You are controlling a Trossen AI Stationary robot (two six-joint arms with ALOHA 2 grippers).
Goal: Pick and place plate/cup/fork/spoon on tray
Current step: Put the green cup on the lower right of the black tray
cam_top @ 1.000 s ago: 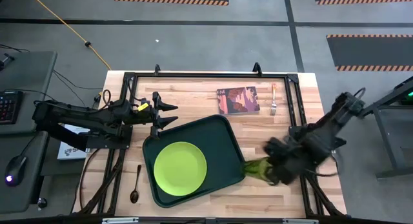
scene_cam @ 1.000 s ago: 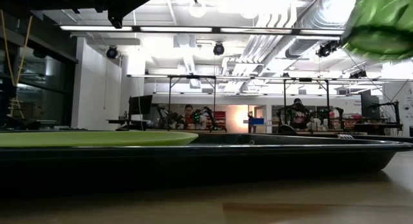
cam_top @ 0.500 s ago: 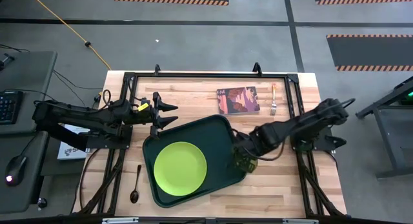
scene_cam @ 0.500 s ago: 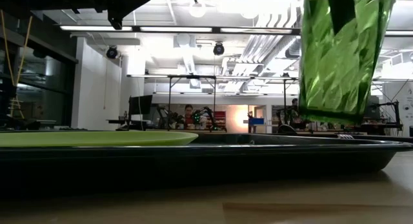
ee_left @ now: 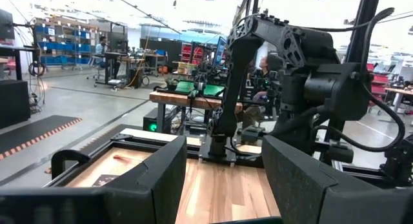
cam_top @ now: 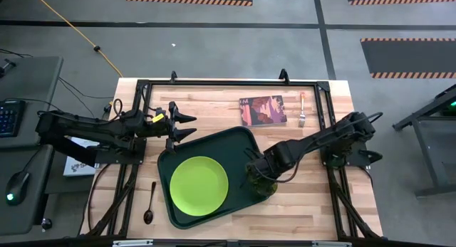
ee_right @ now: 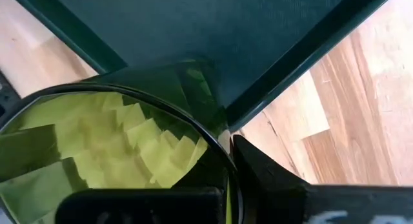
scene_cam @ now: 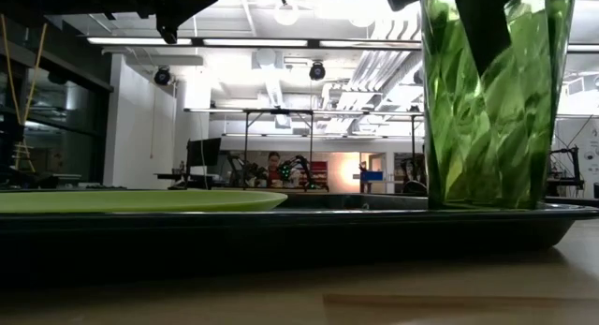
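Spoon [cam_top: 149,204] lies farthest left on the wooden table [cam_top: 214,96], on the bare boards just outside the tray's left edge, its bowl toward the near edge of the table and its thin handle pointing away. Above it in the high view, the left arm waits over the table's left side with its left pincer [cam_top: 182,126] spread open and holding nothing; the left wrist view shows its two dark fingers [ee_left: 148,185] well apart with only table between them.

Next comes the dark-green tray [cam_top: 239,144], set at a slant in the middle of the table. The lime-green plate [cam_top: 199,184] lies flat inside it, toward its left and near part; in the low view the plate [scene_cam: 140,201] shows as a thin green edge above the tray's rim [scene_cam: 281,222].

Further right, the translucent green cup [cam_top: 258,181] stands upright just inside the tray's right edge, its base down at the rim line in the low view [scene_cam: 487,100]. The right pincer [cam_top: 261,177] is closed on the cup's wall, one finger reaching down inside it and one outside, as the right wrist view shows at the cup's rim [ee_right: 129,140].

Beyond the tray, toward the far edge, a small reddish book [cam_top: 263,110] lies flat, and just right of it the orange-handled fork [cam_top: 302,110] lies with its tines toward the near side.
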